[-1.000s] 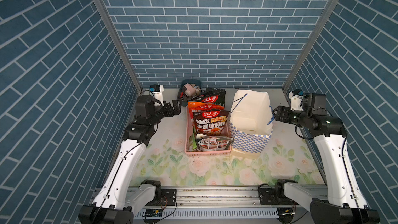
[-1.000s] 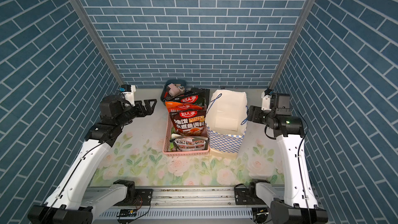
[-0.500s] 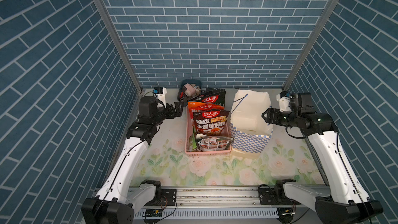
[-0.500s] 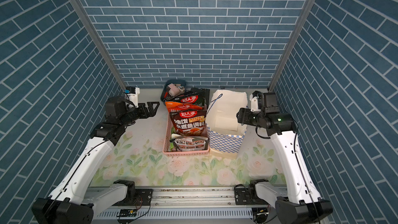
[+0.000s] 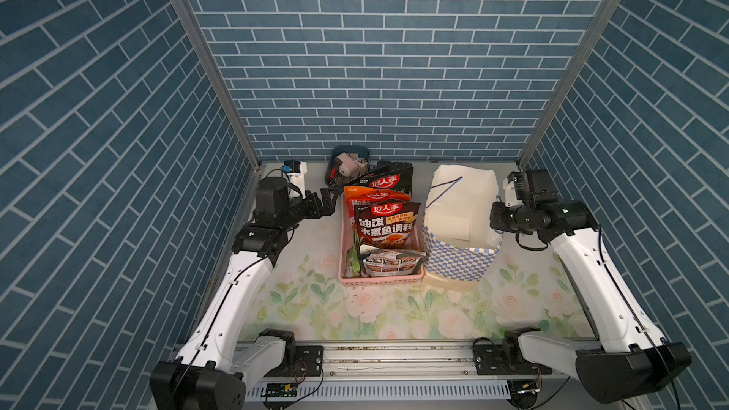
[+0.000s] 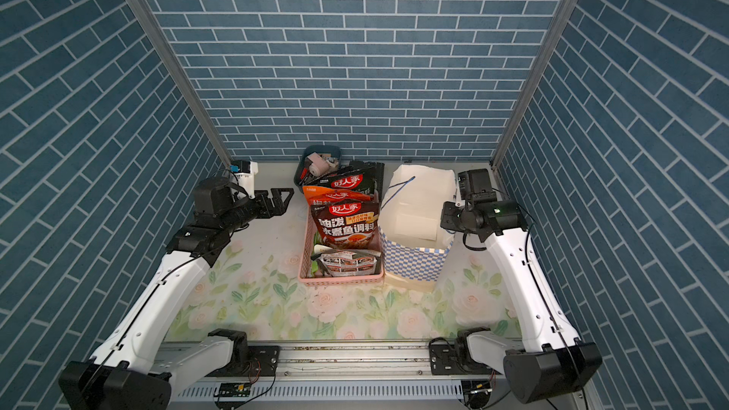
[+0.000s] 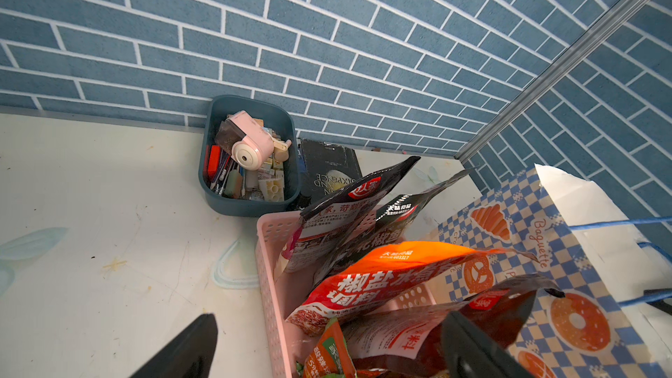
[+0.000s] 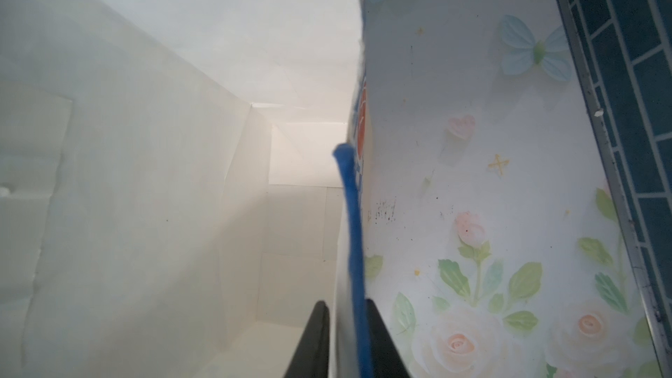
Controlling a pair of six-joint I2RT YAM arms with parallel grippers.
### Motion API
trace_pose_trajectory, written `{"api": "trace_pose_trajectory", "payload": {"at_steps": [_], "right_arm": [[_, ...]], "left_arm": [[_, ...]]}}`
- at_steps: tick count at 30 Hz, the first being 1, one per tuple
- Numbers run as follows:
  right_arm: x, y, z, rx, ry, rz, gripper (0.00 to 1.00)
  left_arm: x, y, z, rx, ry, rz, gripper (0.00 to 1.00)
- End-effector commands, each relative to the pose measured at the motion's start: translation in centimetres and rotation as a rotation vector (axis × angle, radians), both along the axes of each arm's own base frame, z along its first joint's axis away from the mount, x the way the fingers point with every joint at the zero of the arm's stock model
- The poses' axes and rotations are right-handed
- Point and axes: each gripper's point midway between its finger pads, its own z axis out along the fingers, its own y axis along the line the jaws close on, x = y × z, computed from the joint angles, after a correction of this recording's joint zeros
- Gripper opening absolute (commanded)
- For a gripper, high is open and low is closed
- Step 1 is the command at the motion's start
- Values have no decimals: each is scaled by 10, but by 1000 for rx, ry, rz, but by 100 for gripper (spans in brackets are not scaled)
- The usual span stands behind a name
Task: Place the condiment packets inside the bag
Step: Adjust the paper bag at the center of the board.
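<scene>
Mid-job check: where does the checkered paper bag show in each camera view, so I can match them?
In a top view: the bag stands beside the pink basket, toward the right arm.
In a top view: the bag, same spot.
Left wrist: its checkered side behind the condiment packets.
Right wrist: its white inside, wall pinched by the right gripper.
Shared landmark: its blue cord handles.

Soft, even light left only faint shadows; brick walls (image 5: 355,53) bowed at frame edges; the bag (image 8: 145,176) looked hazy inside.
</scene>
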Motion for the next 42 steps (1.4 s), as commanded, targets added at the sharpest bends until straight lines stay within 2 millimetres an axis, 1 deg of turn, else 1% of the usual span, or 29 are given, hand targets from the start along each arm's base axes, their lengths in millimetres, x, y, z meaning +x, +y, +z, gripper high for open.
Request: {"api": "trace_pose_trajectory", "payload": {"at_steps": [1,4,6,10,12,16,18,20,22,23,24,26,28,30,32,35,40,42], "right_arm": [[-7,-7,-3,-54,40,7,1],[-13,-11,3,-88,67,29,0],[-20,-11,4,-103,92,59,0],[-36,-3,-1,-93,136,168,0],[-39,-1,-5,-94,139,201,0],[-35,7,-14,-70,103,242,0],[-32,3,-18,-90,98,227,0],[-28,-7,-18,-136,108,179,0],[-27,-21,-14,-186,116,114,6],[-27,-26,-11,-205,116,89,19],[-28,-30,-8,-222,115,66,28],[-29,-38,0,-246,102,27,39],[-31,-40,7,-246,84,15,50],[-31,-33,17,-206,52,40,60],[-31,-23,29,-157,7,79,66],[-33,-14,58,-115,-81,129,71],[-39,-11,114,-104,-249,177,74],[-41,-8,125,-101,-291,207,75]], "left_arm": [[-5,-3,6,9,-20,-20,100],[-5,-2,9,11,-26,-16,100],[-6,-2,11,15,-30,-15,100],[-6,0,12,23,-37,-11,100],[-4,0,10,24,-36,-8,100],[-3,-2,8,17,-29,-14,100],[-3,-2,8,16,-28,-13,100],[-4,-1,9,20,-31,-9,100],[-4,1,10,27,-32,-1,100],[-4,1,11,31,-34,1,100],[-4,2,11,32,-32,2,100],[-3,2,12,35,-33,3,100],[-2,1,12,34,-32,3,100],[-1,1,13,31,-34,2,100],[1,1,12,29,-34,6,100],[3,2,13,26,-37,17,100],[5,9,19,25,-56,61,100],[4,11,22,23,-67,74,100]]}}
